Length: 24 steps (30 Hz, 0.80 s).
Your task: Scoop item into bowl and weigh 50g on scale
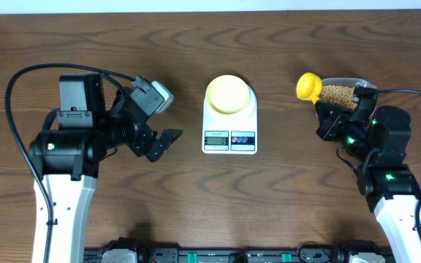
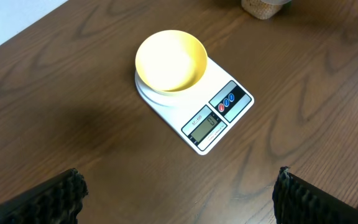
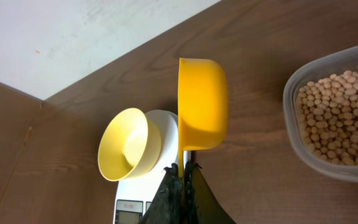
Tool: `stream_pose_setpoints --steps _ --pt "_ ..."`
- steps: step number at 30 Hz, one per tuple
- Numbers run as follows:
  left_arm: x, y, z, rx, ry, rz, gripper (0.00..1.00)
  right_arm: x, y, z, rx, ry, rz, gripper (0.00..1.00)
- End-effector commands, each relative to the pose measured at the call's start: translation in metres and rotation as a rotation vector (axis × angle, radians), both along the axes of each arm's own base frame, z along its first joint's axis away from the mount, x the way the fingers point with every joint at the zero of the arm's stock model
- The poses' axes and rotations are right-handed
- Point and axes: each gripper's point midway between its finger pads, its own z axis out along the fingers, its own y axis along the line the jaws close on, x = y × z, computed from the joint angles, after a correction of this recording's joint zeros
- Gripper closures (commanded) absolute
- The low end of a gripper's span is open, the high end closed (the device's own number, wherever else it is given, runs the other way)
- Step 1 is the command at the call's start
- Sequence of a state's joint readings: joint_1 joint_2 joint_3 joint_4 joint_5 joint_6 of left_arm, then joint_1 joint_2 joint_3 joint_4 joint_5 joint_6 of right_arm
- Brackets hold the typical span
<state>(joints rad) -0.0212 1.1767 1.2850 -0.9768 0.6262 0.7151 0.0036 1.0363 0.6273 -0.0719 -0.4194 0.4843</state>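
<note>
Right end effector (image 3: 183, 177) clamps scoop (image 3: 201, 102) beside beans (image 3: 340, 118).

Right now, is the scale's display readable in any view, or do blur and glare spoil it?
Overhead: scale display small but readable, showing 0; left wrist: sharp, no glare, also readable; right wrist: cut off at the bottom edge, beside the right gripper holding the yellow spoon.

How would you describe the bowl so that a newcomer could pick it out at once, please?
Find the white scale at the middle of the wooden table. The bowl sits on top of it. It is pale yellow, round and empty, unlike the deeper-yellow scoop and the clear tub of beans nearby.
</note>
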Motion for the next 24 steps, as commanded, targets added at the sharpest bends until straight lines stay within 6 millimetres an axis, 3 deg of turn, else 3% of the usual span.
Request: stream_pose_setpoints --steps 1,24 --pt "0.0018 0.0024 -0.0002 0.014 -0.007 -0.003 0.02 0.002 0.0006 0.0096 -0.019 -0.026 0.018 0.99" --pt "0.0024 0.0039 -0.001 0.023 -0.008 0.003 0.02 -0.0012 0.0004 0.0033 -0.04 -0.005 0.029 0.99"
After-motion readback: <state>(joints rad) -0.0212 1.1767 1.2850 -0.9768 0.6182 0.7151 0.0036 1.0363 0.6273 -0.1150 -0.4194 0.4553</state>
